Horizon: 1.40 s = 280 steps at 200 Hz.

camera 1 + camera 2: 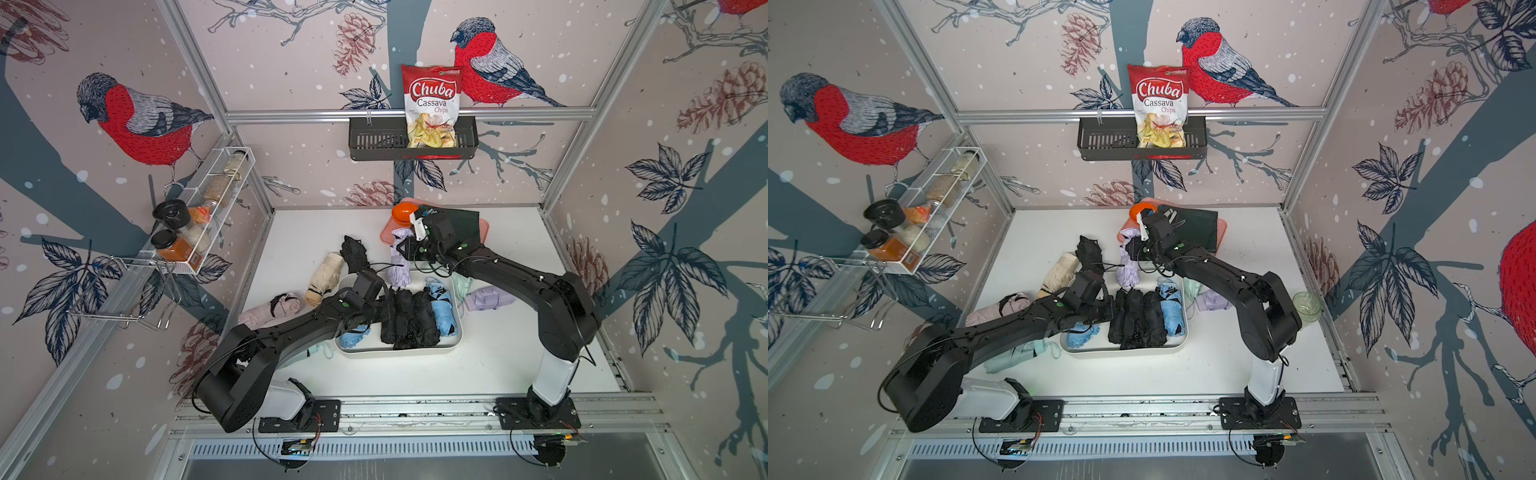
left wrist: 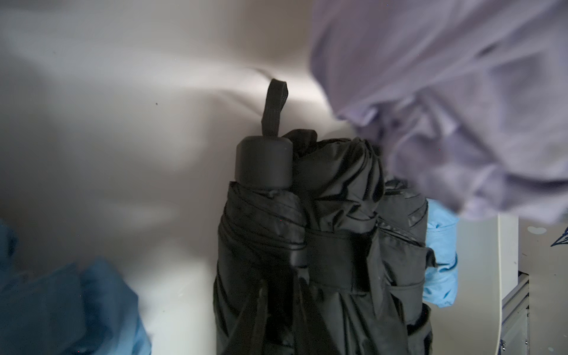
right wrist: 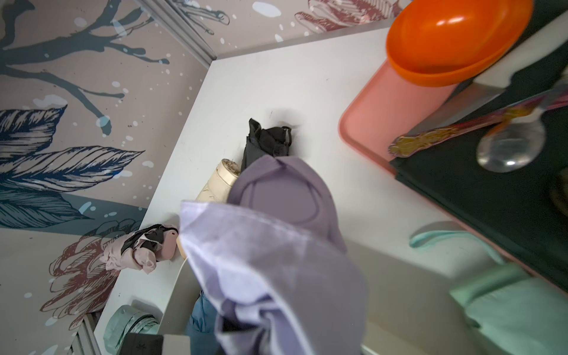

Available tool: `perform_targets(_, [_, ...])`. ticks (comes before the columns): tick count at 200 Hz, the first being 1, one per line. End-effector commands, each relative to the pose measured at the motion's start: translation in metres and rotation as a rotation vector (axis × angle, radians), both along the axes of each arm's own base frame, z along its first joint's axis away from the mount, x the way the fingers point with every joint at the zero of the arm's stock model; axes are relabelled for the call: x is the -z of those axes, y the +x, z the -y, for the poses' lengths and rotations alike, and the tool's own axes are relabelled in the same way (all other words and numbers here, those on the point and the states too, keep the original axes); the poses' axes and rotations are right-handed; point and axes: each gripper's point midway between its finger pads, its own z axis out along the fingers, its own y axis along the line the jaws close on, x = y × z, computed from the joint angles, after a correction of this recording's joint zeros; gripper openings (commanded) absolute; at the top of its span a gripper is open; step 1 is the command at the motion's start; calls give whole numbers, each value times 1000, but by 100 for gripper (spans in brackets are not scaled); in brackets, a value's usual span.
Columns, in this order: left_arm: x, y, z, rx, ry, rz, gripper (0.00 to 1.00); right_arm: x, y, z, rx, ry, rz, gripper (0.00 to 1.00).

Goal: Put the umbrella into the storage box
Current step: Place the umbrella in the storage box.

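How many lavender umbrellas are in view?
2. One lavender umbrella hangs at the storage box's far rim; the other lies on the table beside the box, partly under the right arm. Others may be hidden.

Colour rundown: cream-white storage box [image 1: 415, 352] lower middle, with black umbrellas [image 1: 409, 322] and a light blue umbrella [image 1: 444, 318]. Lilac umbrella [image 1: 399, 272] just above centre. Pink tray [image 1: 387, 237], orange bowl [image 1: 401, 213], white desk [image 1: 507, 365]. Walls [image 1: 291, 62] are beige with red-breasted birds, pine cones and dark leaves. Chips bag [image 1: 432, 95] up top is red and white.
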Motion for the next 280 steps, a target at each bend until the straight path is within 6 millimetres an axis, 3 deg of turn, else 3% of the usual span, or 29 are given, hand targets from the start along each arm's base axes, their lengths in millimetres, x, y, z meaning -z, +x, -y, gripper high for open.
perform_targets(1, [-1,-7,5,37,-20,-10,19,-11,7,-22,-1,47,48,18])
perform_targets(44, [-4,-8,5,41,-27,0,19,4,2,-48,-49,38,28,17])
perform_targets(99, [-3,-8,5,42,-33,3,20,35,-22,-69,-116,-25,-11,17])
perform_targets(195, [-15,-4,0,14,-33,38,25,84,-50,-67,-138,-117,-121,17])
perform_targets(224, [-26,-3,-2,1,-40,65,35,88,-51,-63,-130,-139,-134,17])
perform_targets(280, [-45,2,-18,-69,-20,126,35,98,-60,-53,-115,-196,-196,17])
